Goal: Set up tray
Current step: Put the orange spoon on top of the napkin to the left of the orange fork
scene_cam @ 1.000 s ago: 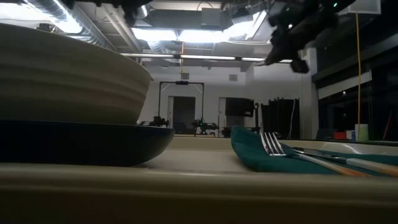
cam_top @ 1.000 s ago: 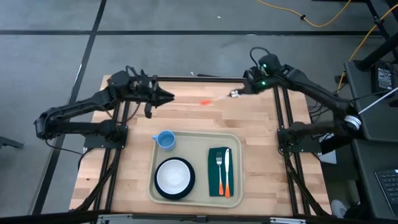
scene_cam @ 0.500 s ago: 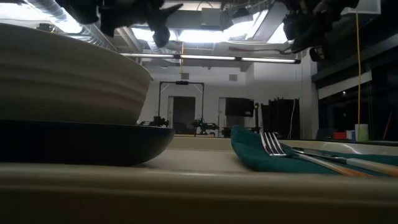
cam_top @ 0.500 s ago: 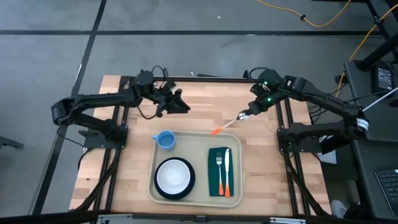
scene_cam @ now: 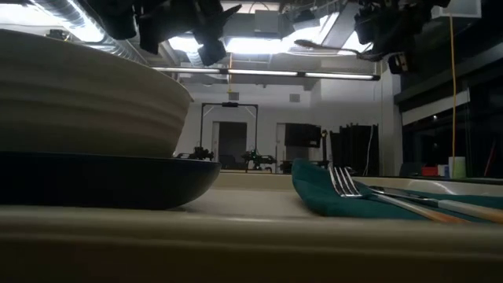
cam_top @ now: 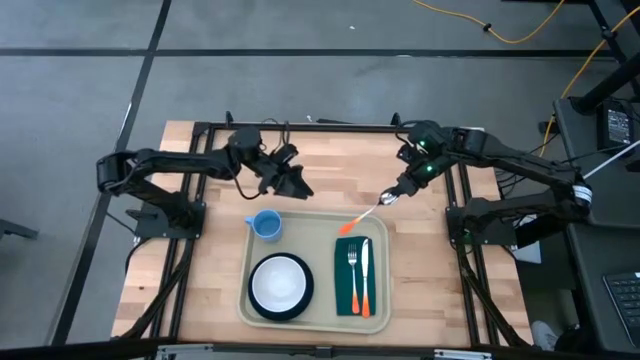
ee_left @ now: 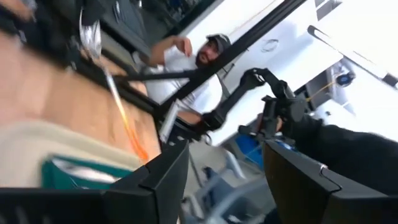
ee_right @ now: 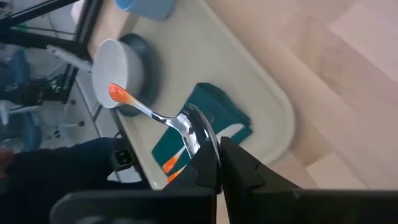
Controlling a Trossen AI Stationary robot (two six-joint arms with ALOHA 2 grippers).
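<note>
Moved: both arms have come inward from the far edge toward the tray since the earlier frames; the spoon now hangs over the tray's far right corner, and the left fingers have spread apart.
Right gripper (cam_top: 396, 192): above the table just beyond the tray's far right corner, jaws pressed together on the bowl end of the spoon (cam_top: 362, 212).
Spoon: metal, orange-tipped handle, slanting down toward the napkin, its tip over the tray rim.
Left gripper (cam_top: 300, 187): above bare wood beyond the cup, fingers spread, holding nothing.
Tray (cam_top: 313, 226): beige, on the near middle of the wooden table (cam_top: 213, 283).
Cup (cam_top: 265, 224): blue, far left corner of the tray.
Bowl (cam_top: 280, 281): white, on a dark plate (cam_top: 302, 304), near left of the tray.
Napkin (cam_top: 344, 297): dark green, right side of the tray, carrying a fork (cam_top: 352, 270) and a knife (cam_top: 365, 272) side by side.
Person (ee_left: 186, 65): seen beyond the table in the left wrist view.
</note>
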